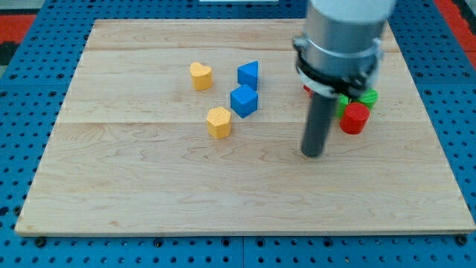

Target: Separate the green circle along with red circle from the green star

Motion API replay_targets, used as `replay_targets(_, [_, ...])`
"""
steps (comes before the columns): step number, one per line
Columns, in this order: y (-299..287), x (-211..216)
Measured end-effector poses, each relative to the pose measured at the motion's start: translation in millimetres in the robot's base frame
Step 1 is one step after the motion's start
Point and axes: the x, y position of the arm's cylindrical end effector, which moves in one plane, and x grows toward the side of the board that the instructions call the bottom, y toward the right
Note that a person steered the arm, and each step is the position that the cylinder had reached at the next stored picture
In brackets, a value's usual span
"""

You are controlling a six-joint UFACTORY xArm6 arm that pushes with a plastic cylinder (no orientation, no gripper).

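My tip [312, 154] moves low over the wooden board [149, 193], just to the view's left and a little below a tight cluster of red and green blocks. The red circle [355, 118] is the nearest block, at the cluster's lower right. A green block [368, 97] peeks out above it at the right, and another green piece [343, 103] shows beside the rod; I cannot tell which is the circle and which the star. A small red piece [307, 91] shows at the rod's left edge. The arm hides most of the cluster.
To the view's left stand a yellow heart [201, 75], a blue triangle [249, 74], a blue cube [244, 100] and a yellow hexagon [219, 121]. The cluster lies near the board's right edge.
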Motion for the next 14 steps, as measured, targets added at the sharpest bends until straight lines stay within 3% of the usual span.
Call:
replay_targets(1, [79, 16])
replay_targets(2, [140, -8])
replay_targets(3, [148, -55])
replay_targets(4, [147, -88])
replay_targets(7, [133, -130])
replay_targets(14, [27, -112])
